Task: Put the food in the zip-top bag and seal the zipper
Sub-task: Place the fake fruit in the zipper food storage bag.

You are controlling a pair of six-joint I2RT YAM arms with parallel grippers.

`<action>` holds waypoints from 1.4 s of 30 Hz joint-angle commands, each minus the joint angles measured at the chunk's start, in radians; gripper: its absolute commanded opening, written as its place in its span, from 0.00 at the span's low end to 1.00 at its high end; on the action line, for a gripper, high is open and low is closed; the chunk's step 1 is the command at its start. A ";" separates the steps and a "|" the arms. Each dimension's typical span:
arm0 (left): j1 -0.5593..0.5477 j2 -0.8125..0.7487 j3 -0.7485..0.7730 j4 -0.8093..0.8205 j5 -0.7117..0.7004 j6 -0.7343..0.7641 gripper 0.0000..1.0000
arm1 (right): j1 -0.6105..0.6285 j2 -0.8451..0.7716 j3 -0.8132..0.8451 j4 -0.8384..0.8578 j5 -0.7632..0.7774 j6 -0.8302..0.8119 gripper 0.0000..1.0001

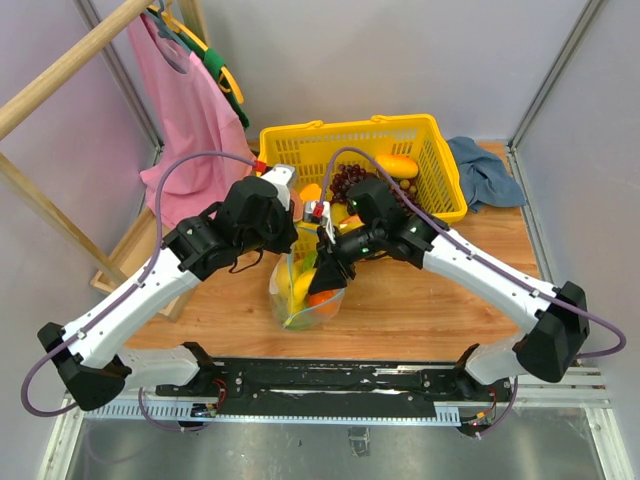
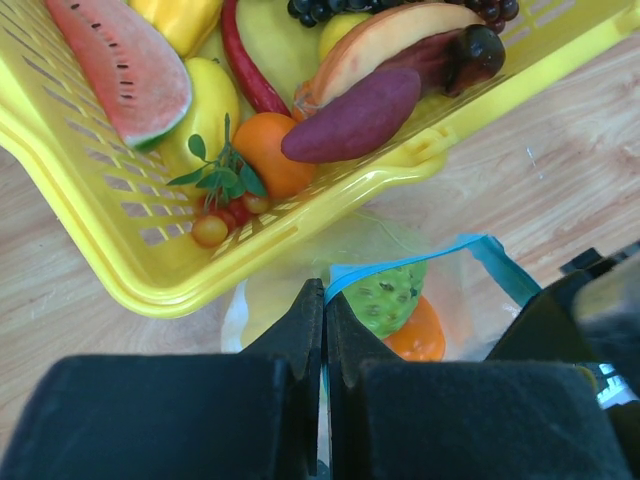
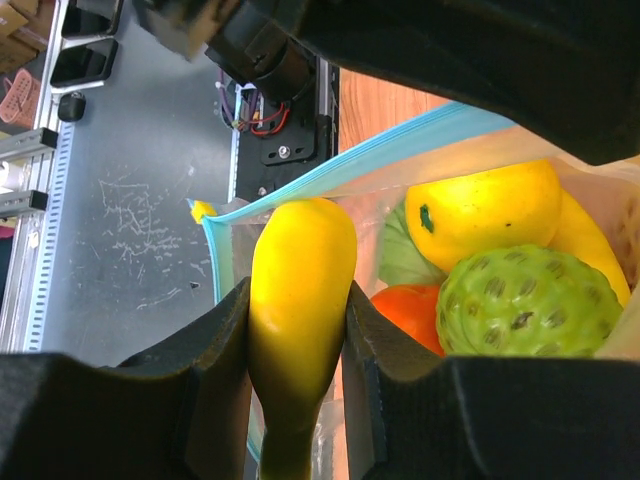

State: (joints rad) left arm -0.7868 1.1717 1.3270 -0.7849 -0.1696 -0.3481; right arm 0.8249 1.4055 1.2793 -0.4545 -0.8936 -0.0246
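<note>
The clear zip-top bag stands open on the wooden table in front of the basket. My left gripper is shut on the bag's mouth edge, pinching the light-blue zipper. My right gripper is shut on a long yellow fruit and holds it at the bag's mouth, just inside the zipper. Inside the bag lie a round yellow fruit, a bumpy green one, an orange one and a smooth green one. The bumpy green fruit and the orange one also show in the left wrist view.
A yellow lattice basket with more toy food stands right behind the bag, its near rim close to my left fingers. A pink garment hangs on a wooden rack at the back left. A blue cloth lies at the back right.
</note>
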 commanded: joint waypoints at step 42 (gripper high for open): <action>0.008 -0.069 -0.047 0.098 0.004 -0.027 0.00 | 0.089 -0.088 0.098 -0.207 0.673 0.271 0.01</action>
State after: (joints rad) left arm -0.7868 1.1328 1.2823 -0.7357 -0.1627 -0.3679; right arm 0.8902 1.3159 1.3315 -0.6781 -0.2031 0.2413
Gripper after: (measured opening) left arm 0.011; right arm 0.075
